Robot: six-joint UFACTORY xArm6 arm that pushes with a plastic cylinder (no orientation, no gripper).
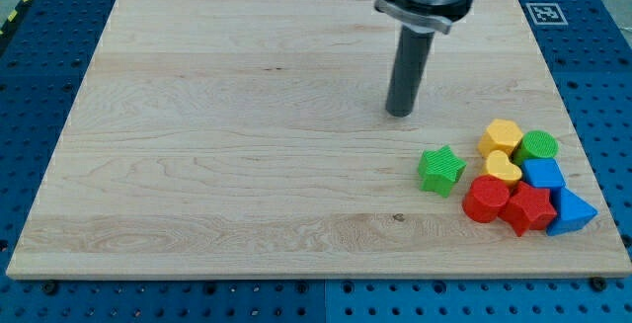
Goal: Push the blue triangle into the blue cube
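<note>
Here there are no jaws to report: the arm ends in a straight dark rod, and my tip [399, 114] rests on the pale wooden board [197, 145], touching no block. It stands toward the view's top of the green star-shaped block [440, 170] and a little to its left, near it but apart, and well apart from the rest of the cluster.

The other blocks crowd together at the board's lower right. The small blue triangular block [572, 211] lies at the cluster's lower right end, near the board's right edge. The blue cube [543, 175] sits just above it, the two blue pieces touching or very nearly so. A green round block [539, 146] sits above the cube, with a yellow hexagonal block [501, 136] to its left and a yellow heart-shaped block [503, 168] below that. A red round block [485, 199] and a red star-like block [528, 208] fill the cluster's lower edge, left of the triangle.
</note>
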